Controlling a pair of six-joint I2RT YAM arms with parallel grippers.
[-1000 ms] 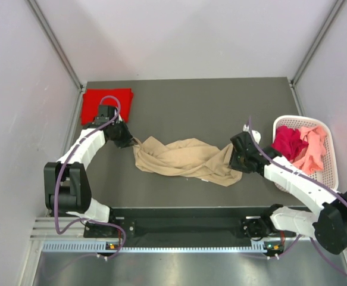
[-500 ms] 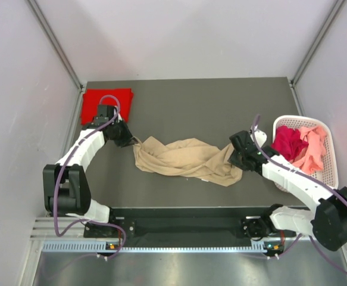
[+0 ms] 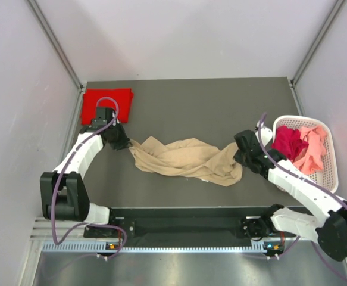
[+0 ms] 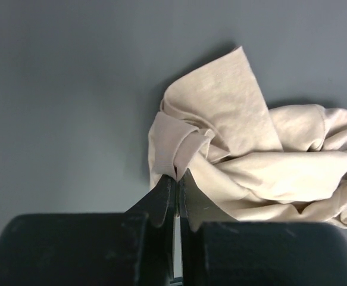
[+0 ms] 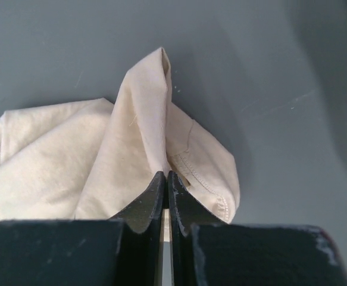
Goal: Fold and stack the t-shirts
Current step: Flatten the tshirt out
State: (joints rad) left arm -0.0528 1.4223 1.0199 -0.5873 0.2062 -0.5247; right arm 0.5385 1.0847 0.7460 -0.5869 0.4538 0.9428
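Note:
A crumpled tan t-shirt (image 3: pixel 185 159) lies stretched across the middle of the dark table. My left gripper (image 3: pixel 125 143) is shut on its left end; in the left wrist view the jaws (image 4: pixel 178 176) pinch a fold of tan cloth (image 4: pixel 244 161). My right gripper (image 3: pixel 235 156) is shut on the shirt's right end, where the right wrist view shows its jaws (image 5: pixel 166 176) closed on a raised ridge of cloth (image 5: pixel 143 131). A folded bright red t-shirt (image 3: pixel 106 104) lies flat at the back left corner. Red and pink t-shirts (image 3: pixel 301 146) are heaped in the basket.
A white slotted plastic basket (image 3: pixel 331 173) stands at the table's right edge, just behind my right arm. Grey walls close in the table on the left, back and right. Both arm bases sit at the near edge.
My right gripper has closed on the tan shirt's right end and pulled it slightly right. My left gripper, still shut on the left end, has drawn it a little to the left.

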